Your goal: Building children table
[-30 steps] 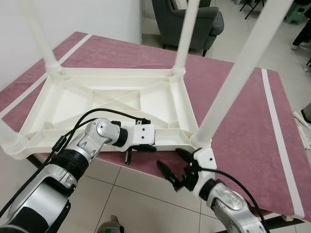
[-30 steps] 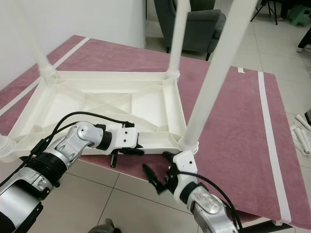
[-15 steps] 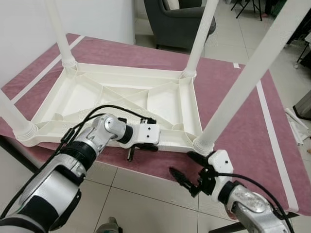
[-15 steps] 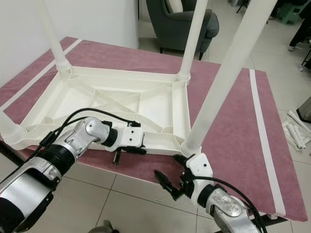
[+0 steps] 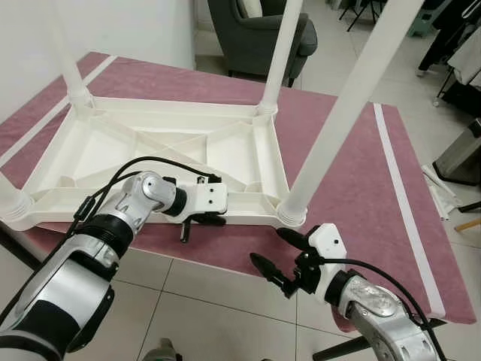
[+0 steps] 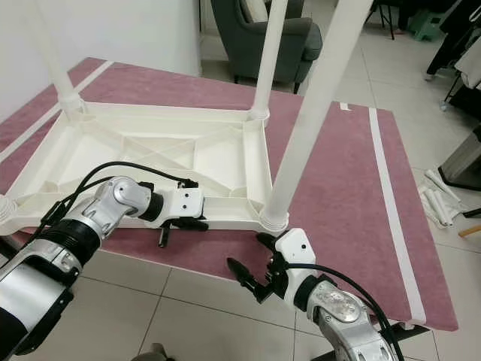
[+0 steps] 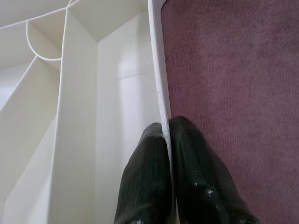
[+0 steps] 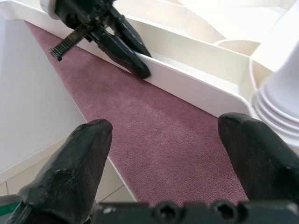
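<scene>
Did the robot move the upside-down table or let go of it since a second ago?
No. The left gripper stays shut on the near rim of the white table. The right gripper still hovers open near the corner leg. The camera shifted.

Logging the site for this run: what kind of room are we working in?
Probably a home living area: a grey armchair stands on a pale tiled floor, behind a maroon-covered work table holding the upturned white children's table.

glossy white plastic table (image 5: pixel 150 143); matt napped maroon cloth (image 5: pixel 353 180).
</scene>
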